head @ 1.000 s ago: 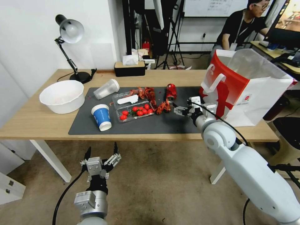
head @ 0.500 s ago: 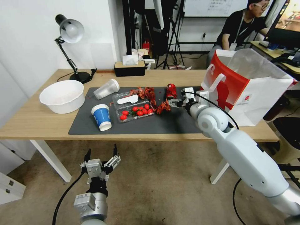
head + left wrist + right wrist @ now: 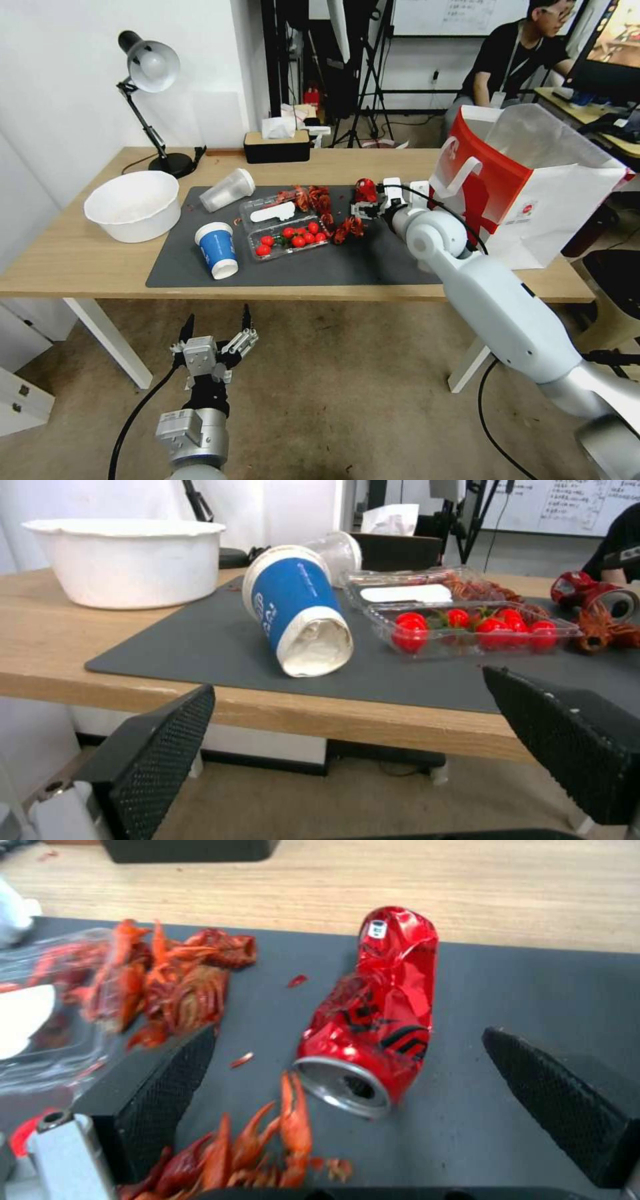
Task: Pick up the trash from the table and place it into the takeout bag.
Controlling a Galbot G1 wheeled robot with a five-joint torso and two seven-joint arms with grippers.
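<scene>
- Currently left gripper (image 3: 215, 331) idles above surface (image 3: 67, 257) level, fingers spread, empty.
- Crushed red can (image 3: 375, 1012) lies on the mat beside shell scraps.
- Right gripper (image 3: 365, 208) is still short of it, fingers apart; advise centring before closing.
- Takeout bag (image 3: 533, 193) stands just right.

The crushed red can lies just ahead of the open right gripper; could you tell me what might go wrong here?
1. Crayfish shells touch the crushed red can at its open end, so the right gripper may pinch or drag some along.
2. The can's dented, uneven sides might slip between the fingers.
3. The white paper takeout bag stands close by; the arm could bump it.
</scene>
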